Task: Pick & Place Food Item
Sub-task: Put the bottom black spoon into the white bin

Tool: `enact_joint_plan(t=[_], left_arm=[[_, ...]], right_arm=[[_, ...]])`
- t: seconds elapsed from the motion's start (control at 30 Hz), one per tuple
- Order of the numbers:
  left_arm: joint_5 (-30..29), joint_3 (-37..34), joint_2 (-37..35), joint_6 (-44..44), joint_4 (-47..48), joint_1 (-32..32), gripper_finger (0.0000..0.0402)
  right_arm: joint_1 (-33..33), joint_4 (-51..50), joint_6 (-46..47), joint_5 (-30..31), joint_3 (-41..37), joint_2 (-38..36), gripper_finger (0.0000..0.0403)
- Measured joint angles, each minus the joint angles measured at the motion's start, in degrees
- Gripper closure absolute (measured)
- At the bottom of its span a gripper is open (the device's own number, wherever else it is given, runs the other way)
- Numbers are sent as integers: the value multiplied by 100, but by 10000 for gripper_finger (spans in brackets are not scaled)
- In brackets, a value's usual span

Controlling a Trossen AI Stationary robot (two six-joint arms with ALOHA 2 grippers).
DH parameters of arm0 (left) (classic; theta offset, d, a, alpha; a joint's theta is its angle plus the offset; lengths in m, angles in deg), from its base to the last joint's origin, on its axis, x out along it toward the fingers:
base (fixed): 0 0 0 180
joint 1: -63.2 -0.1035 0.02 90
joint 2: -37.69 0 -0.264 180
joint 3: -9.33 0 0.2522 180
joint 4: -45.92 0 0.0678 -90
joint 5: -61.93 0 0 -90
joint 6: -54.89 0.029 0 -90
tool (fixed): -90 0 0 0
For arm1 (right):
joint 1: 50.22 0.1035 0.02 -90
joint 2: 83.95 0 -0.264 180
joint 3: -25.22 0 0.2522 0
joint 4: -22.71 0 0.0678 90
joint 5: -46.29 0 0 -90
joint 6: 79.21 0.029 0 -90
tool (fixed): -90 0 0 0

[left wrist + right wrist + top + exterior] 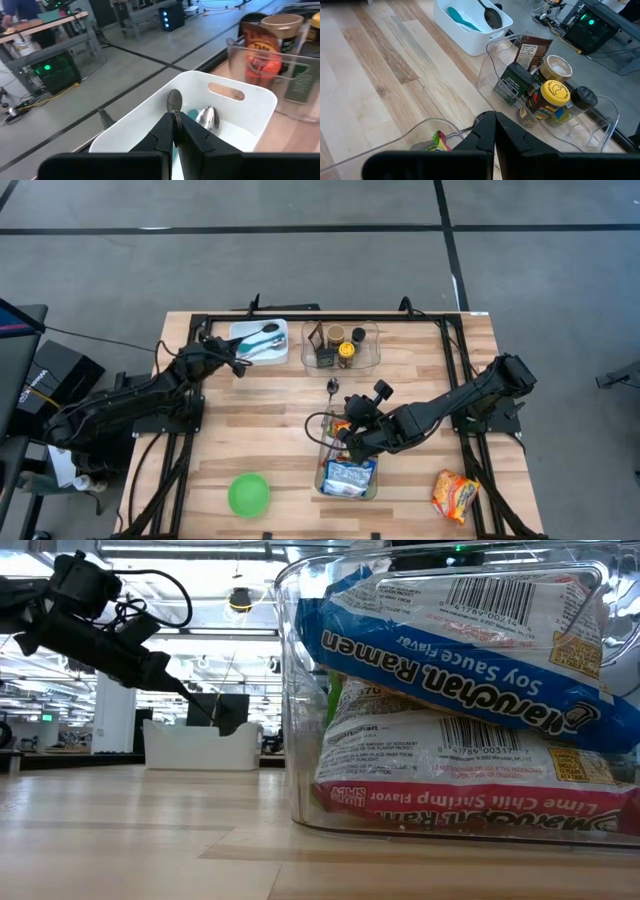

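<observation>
- One loose noodle packet (455,494) lies flat on the tabletop (270,425) at the near right corner, well apart from the clear bin (345,480) that already holds two ramen packets (470,650); you can take it, by my reading, as the food item left to move.
- Your right tool (350,442) hangs over the far end of that bin, its fingers closed on nothing, so the packet lies to its right and nearer the front edge.
- Your left tool (240,362) is closed on the black spoon's handle, up at the white tub (262,340), far across the tabletop.
- You would do best with the right arm; it is much the nearer.
- Packet's long axis looks to run roughly front to back, slightly slanted, so you would likely need the fingers opened and turned across its shorter width.
</observation>
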Motion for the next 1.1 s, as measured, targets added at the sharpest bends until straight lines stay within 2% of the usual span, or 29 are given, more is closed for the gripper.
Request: enact_joint_plan(t=[0.23,0.47,1.1], left_arm=[[23,0,0,2,0,-292,395],[816,0,0,137,4,-451,395],[983,0,2,302,0,-740,395]], right_arm=[[0,-2,0,0,0,0,399],[2,-4,4,0,0,0,399],[2,33,2,0,0,0,399]])
